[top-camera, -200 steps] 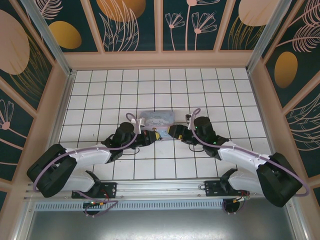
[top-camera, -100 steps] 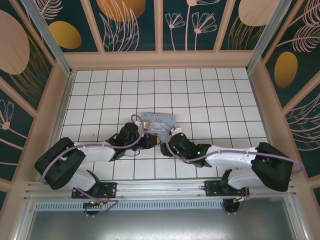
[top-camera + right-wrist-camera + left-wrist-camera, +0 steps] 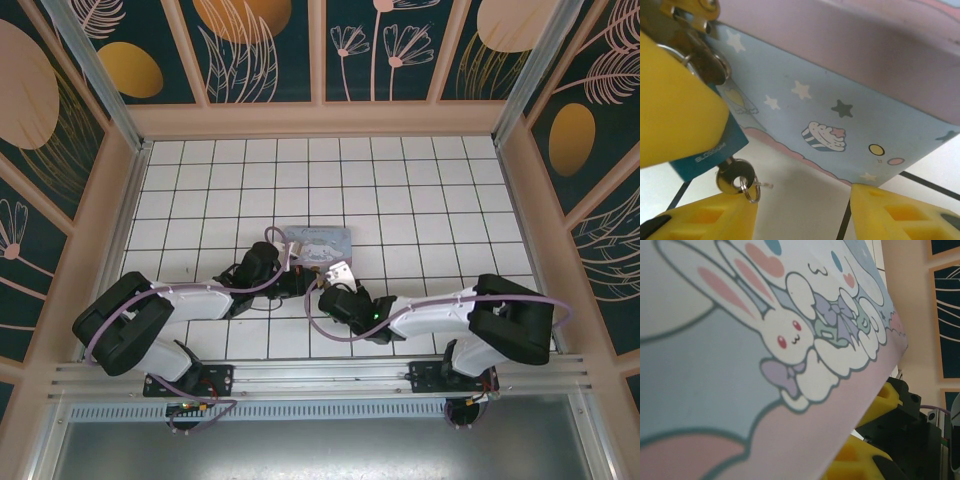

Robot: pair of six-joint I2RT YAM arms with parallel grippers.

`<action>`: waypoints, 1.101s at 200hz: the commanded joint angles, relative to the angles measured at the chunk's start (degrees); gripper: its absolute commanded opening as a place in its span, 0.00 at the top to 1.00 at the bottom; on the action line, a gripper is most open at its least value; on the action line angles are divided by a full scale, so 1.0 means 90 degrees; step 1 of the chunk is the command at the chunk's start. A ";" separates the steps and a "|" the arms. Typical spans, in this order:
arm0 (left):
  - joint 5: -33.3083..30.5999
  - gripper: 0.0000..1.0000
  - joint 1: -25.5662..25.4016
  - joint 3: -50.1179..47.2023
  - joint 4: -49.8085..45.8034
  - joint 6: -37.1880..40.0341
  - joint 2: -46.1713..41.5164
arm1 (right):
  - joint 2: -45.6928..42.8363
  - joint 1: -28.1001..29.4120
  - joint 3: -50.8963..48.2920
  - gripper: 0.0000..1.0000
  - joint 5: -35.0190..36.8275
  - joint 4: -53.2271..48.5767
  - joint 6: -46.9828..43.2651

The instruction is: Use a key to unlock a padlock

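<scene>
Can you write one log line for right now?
left gripper: shut on padlock | right gripper: open, near key | key: in padlock | padlock: at box front

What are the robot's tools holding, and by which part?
The left tool pinches the padlock by its blue body. The right tool is open and holds nothing; the key sticks out of the padlock's bottom, close to it.

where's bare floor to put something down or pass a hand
Free: the white tiled floor between the pastel cartoon tin box and the back wall, and toward both side walls. Crowded: the box's near side, where the left gripper and right gripper meet at the small blue padlock.
</scene>
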 commanded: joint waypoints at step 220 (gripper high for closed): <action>0.0331 1.00 -0.0034 0.0007 0.0471 0.0050 0.0382 | -0.0880 -0.1080 0.0198 1.00 -0.2384 0.1137 -0.0501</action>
